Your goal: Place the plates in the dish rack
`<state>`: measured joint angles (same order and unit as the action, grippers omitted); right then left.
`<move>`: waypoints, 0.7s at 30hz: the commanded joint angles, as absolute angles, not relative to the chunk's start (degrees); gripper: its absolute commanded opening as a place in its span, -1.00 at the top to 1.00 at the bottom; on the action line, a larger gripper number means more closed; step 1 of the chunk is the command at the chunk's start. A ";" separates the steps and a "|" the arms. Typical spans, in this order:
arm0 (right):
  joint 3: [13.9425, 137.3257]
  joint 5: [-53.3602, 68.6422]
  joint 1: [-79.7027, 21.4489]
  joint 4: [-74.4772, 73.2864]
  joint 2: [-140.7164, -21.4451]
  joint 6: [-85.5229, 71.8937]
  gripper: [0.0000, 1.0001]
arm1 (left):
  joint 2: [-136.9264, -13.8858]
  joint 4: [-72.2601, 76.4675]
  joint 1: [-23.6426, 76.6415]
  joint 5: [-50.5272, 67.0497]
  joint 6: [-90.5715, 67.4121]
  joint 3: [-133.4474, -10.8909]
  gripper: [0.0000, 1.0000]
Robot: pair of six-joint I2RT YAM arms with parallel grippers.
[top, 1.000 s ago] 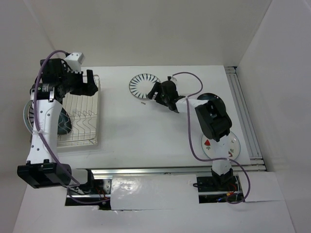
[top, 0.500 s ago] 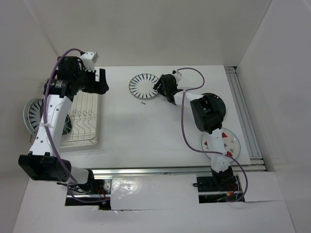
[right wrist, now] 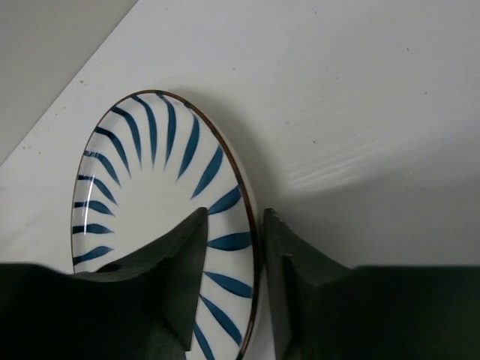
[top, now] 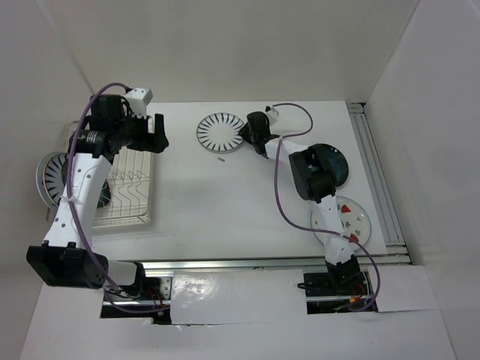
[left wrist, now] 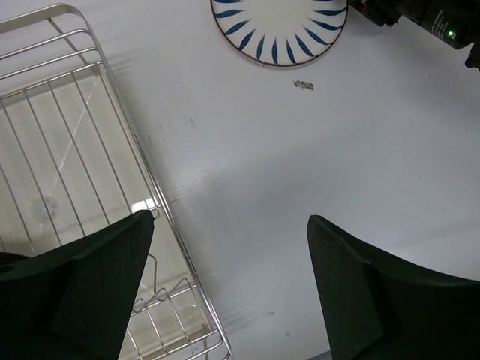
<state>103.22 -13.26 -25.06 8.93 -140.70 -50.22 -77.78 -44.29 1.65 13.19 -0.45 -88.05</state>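
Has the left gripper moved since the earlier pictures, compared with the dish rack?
Yes. In the top view the left gripper has moved to the right. It was above the far right corner of the dish rack, and now it hangs just past the rack's right edge.

Speck (left wrist: 302,85) beside striped plate (left wrist: 279,22) too small to identify.

The dish rack (top: 131,184) sits at the left of the worktop (top: 225,199). The rack plate (top: 103,196) stands in its near left part, and the left plate (top: 49,174) lies just left of it. The left claw (top: 150,141) hangs wide over its far right corner. The far plate (top: 217,131) lies in the far middle with a small bit (top: 220,158) just near of it, and the right claw (top: 246,135) has one finger each side of that plate's right rim. At the right, the right plate (top: 340,166) lies partly under the right arm, with the near right plate (top: 354,219) just nearer.
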 commanded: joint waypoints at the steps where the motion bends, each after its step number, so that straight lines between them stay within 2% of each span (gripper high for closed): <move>1: 102.75 -12.93 -25.40 1.23 -144.67 -51.15 0.21 | -73.22 -42.80 1.41 13.18 -1.41 -86.49 -0.93; 5: 101.25 -12.39 -25.40 1.23 -144.67 -51.15 0.56 | -72.51 -42.80 1.41 13.79 -1.41 -85.43 -0.95; 6: 100.29 -11.61 -25.40 1.75 -144.67 -51.15 0.73 | -72.51 -42.80 1.41 13.80 -1.41 -85.43 -0.95; 9: 98.45 -8.54 -24.79 2.63 -143.36 -51.15 1.00 | -75.05 -44.55 1.41 17.31 -0.79 -85.43 -0.95; 14: 89.76 2.51 -24.79 8.33 -137.47 -49.92 1.00 | -81.20 -46.85 1.93 21.88 -0.79 -88.41 -0.93; 18: 78.51 11.94 -23.55 23.25 -131.23 -54.57 1.00 | -86.12 -46.85 2.46 23.11 -1.84 -90.08 -0.93; 21: 73.14 14.85 -23.03 27.93 -126.31 -55.11 1.00 | -88.24 -46.85 2.46 23.73 -1.85 -91.40 -0.93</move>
<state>77.34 7.05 -23.27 24.82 -129.49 -52.99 -87.85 -46.02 2.15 20.80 -0.47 -87.57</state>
